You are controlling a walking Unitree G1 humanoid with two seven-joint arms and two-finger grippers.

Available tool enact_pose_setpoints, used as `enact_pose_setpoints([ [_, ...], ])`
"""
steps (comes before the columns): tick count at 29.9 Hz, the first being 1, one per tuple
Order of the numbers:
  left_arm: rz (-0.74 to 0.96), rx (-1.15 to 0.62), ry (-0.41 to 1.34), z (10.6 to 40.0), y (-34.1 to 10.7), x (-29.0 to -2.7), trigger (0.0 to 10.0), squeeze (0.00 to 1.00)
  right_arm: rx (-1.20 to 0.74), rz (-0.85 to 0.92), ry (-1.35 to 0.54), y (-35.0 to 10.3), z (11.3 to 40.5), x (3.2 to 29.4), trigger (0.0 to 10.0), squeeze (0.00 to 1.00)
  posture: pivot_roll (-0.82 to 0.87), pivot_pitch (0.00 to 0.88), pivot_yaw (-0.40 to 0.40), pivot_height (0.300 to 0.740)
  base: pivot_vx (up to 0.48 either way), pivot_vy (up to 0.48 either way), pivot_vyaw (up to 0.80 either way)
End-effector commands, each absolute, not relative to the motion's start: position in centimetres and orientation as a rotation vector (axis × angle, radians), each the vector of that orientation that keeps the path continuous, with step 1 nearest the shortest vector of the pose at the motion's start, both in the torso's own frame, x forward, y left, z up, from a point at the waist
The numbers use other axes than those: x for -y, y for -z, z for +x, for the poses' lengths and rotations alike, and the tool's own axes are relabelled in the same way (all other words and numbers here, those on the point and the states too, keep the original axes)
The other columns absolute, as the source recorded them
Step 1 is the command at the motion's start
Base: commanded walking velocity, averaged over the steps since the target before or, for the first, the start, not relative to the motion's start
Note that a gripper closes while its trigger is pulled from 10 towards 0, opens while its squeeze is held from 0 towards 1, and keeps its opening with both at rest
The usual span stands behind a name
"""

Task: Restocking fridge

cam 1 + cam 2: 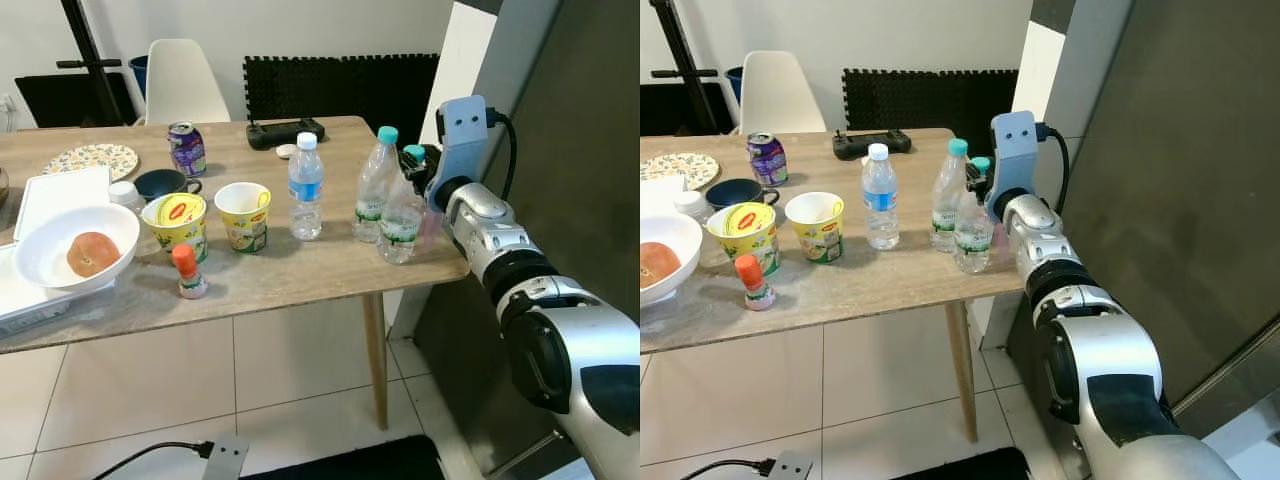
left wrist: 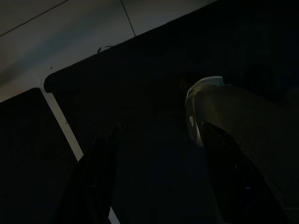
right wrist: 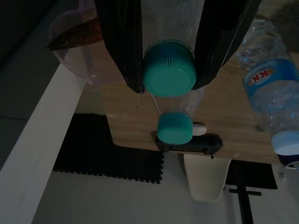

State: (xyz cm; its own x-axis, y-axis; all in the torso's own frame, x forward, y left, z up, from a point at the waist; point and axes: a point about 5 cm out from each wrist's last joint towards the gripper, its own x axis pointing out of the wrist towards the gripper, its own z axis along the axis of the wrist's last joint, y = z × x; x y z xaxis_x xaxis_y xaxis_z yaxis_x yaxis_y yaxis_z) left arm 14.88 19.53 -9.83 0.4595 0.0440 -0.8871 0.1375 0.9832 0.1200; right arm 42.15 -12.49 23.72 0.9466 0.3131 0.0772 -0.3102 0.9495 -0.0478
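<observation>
While the left arm just hangs idle, the right tool (image 3: 169, 70) is pinching the neck of the upright teal-capped bottle (image 1: 402, 222) near the surface's (image 1: 300, 270) right edge.

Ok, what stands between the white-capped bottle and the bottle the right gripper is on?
One more teal-capped bottle stands between the white-capped bottle and the bottle at the right gripper, in both eye views.
</observation>
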Motion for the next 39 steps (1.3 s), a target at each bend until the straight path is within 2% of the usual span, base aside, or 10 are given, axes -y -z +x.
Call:
enact_pose_setpoints([
  [1,0.169,-1.093,0.067,14.7,9.9,-19.0,10.0,0.0,0.088,0.0,-0.35,-23.8,42.1,12.9,0.0,0.0,0.07,0.0,-0.053,0.74,0.0,0.0,0.0],
  [4,0.167,-1.093,0.067,14.8,9.9,-19.0,10.0,0.0,0.098,0.002,-0.373,-24.0,42.1,12.9,0.0,0.0,0.07,0.0,-0.052,0.74,0.0,0.0,0.0],
  [5,0.162,-1.092,0.067,14.8,9.9,-19.0,10.0,0.0,0.107,0.008,-0.403,-24.1,42.0,12.9,1.5,0.0,0.07,0.0,-0.05,0.74,0.0,0.0,0.0],
  [6,0.159,-1.093,0.069,14.7,9.9,-19.0,10.0,0.0,0.124,0.008,-0.464,-24.4,41.9,13.0,3.6,0.0,0.07,0.0,-0.044,0.74,0.0,0.0,0.0],
  [8,0.158,-1.097,0.075,14.7,9.9,-19.1,10.0,0.0,0.15,-0.002,-0.555,-24.8,41.6,13.0,10.0,0.0,0.06,0.0,-0.036,0.74,0.0,0.0,0.0],
  [21,0.154,-1.102,0.093,14.8,9.9,-19.1,10.0,0.0,0.309,0.023,-1.001,-26.1,39.5,12.2,10.0,0.0,0.03,0.0,-0.015,0.74,0.0,0.0,0.0],
  [28,0.131,-1.101,0.095,15.0,9.9,-18.7,10.0,0.0,0.378,0.058,-1.272,-25.4,36.8,12.6,10.0,0.0,0.03,0.0,-0.014,0.74,0.0,0.0,0.0],
  [35,0.109,-1.103,0.091,15.0,9.9,-18.8,10.0,0.0,0.327,0.029,-1.379,-23.2,34.7,13.7,10.0,0.0,0.02,0.0,-0.012,0.74,0.0,0.0,0.0],
  [36,0.101,-1.103,0.09,14.9,9.9,-18.8,10.0,0.0,0.229,-0.027,-1.435,-21.0,33.1,14.6,10.0,0.0,0.01,0.0,-0.007,0.74,0.0,0.0,0.0],
  [39,0.099,-1.102,0.09,14.9,9.9,-18.9,10.0,0.0,0.192,-0.044,-1.454,-20.3,32.5,14.9,10.0,0.0,0.01,0.0,-0.007,0.74,0.0,0.0,0.0],
])
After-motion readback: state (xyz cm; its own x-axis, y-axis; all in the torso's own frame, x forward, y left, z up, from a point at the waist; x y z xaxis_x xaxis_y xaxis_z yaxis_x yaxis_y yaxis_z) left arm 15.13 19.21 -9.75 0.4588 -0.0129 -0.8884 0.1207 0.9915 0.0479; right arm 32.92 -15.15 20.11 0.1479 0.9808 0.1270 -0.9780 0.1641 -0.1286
